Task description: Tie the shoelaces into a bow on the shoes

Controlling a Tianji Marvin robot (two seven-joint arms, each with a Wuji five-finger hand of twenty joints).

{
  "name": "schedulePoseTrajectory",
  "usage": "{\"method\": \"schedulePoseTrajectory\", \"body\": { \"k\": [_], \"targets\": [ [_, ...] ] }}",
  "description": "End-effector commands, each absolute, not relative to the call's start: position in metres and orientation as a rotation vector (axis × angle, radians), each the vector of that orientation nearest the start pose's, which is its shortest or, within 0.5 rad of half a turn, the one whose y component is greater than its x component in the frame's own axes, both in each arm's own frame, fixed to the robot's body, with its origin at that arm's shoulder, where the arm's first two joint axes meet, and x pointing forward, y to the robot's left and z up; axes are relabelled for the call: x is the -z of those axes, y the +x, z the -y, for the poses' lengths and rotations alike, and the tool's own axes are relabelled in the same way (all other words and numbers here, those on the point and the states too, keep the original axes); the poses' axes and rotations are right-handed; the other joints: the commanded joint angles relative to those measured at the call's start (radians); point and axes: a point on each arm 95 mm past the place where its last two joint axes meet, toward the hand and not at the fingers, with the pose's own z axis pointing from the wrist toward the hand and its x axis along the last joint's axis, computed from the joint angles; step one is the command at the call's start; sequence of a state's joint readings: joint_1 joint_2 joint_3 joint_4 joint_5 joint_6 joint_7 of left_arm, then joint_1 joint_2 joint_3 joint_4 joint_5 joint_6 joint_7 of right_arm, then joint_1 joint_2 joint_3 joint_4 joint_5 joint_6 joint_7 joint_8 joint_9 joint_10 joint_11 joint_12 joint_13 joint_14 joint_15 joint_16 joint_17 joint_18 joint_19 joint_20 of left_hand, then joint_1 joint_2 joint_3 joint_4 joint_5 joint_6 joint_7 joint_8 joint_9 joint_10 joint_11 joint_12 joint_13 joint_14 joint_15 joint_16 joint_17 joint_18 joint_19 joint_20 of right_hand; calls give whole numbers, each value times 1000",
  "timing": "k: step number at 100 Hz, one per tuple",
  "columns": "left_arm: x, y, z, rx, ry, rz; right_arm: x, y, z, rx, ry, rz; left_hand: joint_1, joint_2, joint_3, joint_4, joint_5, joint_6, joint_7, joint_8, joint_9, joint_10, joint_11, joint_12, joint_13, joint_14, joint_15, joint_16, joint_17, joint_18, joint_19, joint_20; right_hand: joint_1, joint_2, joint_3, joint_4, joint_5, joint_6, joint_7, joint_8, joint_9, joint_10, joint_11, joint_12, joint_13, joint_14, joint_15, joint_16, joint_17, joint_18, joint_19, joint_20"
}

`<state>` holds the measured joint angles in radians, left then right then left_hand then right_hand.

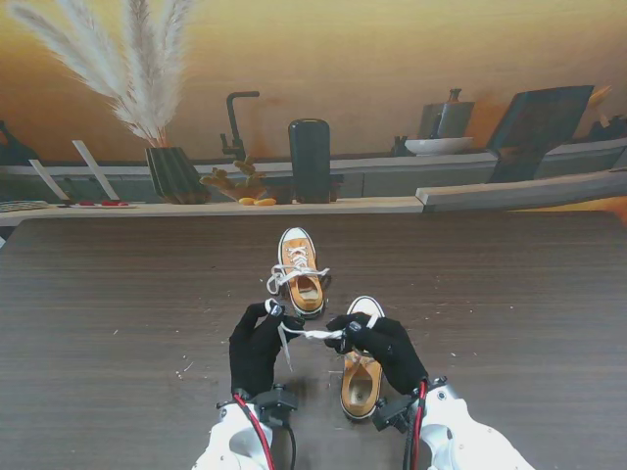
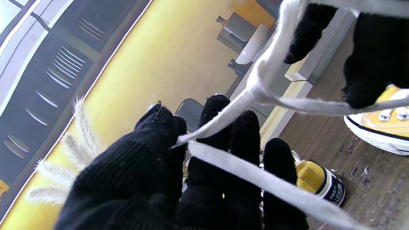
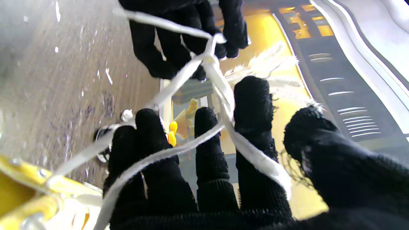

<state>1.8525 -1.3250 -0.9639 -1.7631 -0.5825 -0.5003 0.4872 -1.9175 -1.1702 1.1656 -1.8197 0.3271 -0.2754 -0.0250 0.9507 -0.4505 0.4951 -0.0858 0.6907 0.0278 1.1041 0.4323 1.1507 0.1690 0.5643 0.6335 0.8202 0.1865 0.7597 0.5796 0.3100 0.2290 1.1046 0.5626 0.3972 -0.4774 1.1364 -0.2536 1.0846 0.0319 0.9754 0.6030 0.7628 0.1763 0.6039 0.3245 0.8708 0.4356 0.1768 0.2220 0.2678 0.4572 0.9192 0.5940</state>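
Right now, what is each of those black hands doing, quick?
Left hand: fingers shut on the white shoelace of the nearer shoe.
Right hand: fingers shut on the same shoelace.

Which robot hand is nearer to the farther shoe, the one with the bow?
Left. The left robot hand sits just short of the farther shoe; the right robot hand hovers over the nearer shoe.

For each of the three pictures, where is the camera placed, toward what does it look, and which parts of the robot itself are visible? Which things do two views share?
Stand view: above the shoulders, looking down at the table; shows both arms, left robot hand, right robot hand, two shoes.
Left wrist view: along the left fingers toward the shelf; right fingers opposite.
Right wrist view: along the right fingers toward the left ones.
Shared: the white shoelace between both hands, in every view.
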Motion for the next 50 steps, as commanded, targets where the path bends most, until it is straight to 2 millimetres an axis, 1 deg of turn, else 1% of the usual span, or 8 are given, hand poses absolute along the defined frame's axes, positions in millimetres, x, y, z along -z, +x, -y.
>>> {"method": "schedulePoseTrajectory", "body": {
  "k": [1, 7, 18, 27, 35, 40, 45, 50],
  "targets": [
    [348, 277, 121, 2432, -2461, 772, 342, 281, -71, 1968, -1922, 324, -22, -44, 29, -23, 37, 2, -14, 13, 53, 7, 51, 14, 47, 9, 52, 45, 33, 44, 59, 31, -8, 23, -15, 38, 47, 3, -11, 50, 64, 8, -84, -40, 45, 78, 41, 77, 71, 5, 18, -46],
    [348, 278, 121, 2427, -2463, 766, 343, 282, -70, 1983, -1928, 331, -21, -38, 27, -24, 45, 13, -28, 22, 59, 10, 83, 29, 54, 24, 87, 60, 41, 61, 95, 55, -19, 39, -12, 53, 56, 7, -17, 71, 81, 19, -141, -62, 46, 85, 42, 116, 82, 13, 17, -83],
    [348, 279, 118, 2417, -2463, 757, 343, 282, -69, 1994, -1935, 319, 2, 6, -34, -18, 33, 24, -53, 64, 43, 11, 177, 100, 36, 55, 185, 112, 44, 77, 184, 126, -27, 54, -15, 58, 58, 4, -20, 81, 27, 45, -184, -77, 19, 87, 27, 121, 54, 7, 7, -99],
    [348, 279, 117, 2410, -2461, 740, 343, 283, -67, 2008, -1941, 317, 29, 55, -118, -4, 11, 10, -58, 95, 27, 8, 261, 159, 22, 68, 264, 155, 53, 75, 258, 186, -35, 67, -20, 63, 58, -10, -17, 93, 6, 48, -184, -73, 8, 93, 18, 121, 32, 3, -2, -106],
    [348, 280, 116, 2407, -2457, 726, 344, 283, -66, 2048, -1952, 336, 43, 75, -153, 3, 0, 6, -59, 99, 19, 5, 298, 181, 15, 72, 295, 171, 47, 70, 281, 203, -59, 75, -14, 84, 65, -18, -14, 123, 46, 54, -154, -61, 62, 108, 52, 144, 58, 25, 20, -103],
    [349, 280, 115, 2409, -2452, 717, 344, 283, -65, 2078, -1959, 370, 44, 82, -162, 4, -2, 3, -60, 98, 17, 2, 302, 183, 11, 68, 297, 172, 45, 67, 283, 205, -81, 95, -18, 105, 67, -34, -29, 173, 52, 28, -80, -27, 94, 99, 86, 206, 71, 28, 69, -77],
    [349, 280, 114, 2414, -2450, 710, 344, 284, -64, 2111, -1967, 395, 48, 86, -171, 6, -2, 6, -62, 97, 15, 1, 304, 184, 9, 67, 299, 172, 42, 65, 283, 206, -97, 105, -21, 108, 66, -50, -27, 203, 11, 12, 88, 69, 139, 84, 114, 246, 75, 24, 142, -20],
    [350, 281, 114, 2418, -2450, 703, 344, 284, -63, 2136, -1972, 409, 49, 89, -177, 7, -3, 6, -63, 96, 14, -1, 305, 184, 7, 67, 299, 172, 39, 64, 282, 207, -109, 112, -19, 108, 67, -58, -21, 216, -24, 8, 254, 182, 192, 69, 118, 238, 89, 17, 228, 52]
  ]
}}
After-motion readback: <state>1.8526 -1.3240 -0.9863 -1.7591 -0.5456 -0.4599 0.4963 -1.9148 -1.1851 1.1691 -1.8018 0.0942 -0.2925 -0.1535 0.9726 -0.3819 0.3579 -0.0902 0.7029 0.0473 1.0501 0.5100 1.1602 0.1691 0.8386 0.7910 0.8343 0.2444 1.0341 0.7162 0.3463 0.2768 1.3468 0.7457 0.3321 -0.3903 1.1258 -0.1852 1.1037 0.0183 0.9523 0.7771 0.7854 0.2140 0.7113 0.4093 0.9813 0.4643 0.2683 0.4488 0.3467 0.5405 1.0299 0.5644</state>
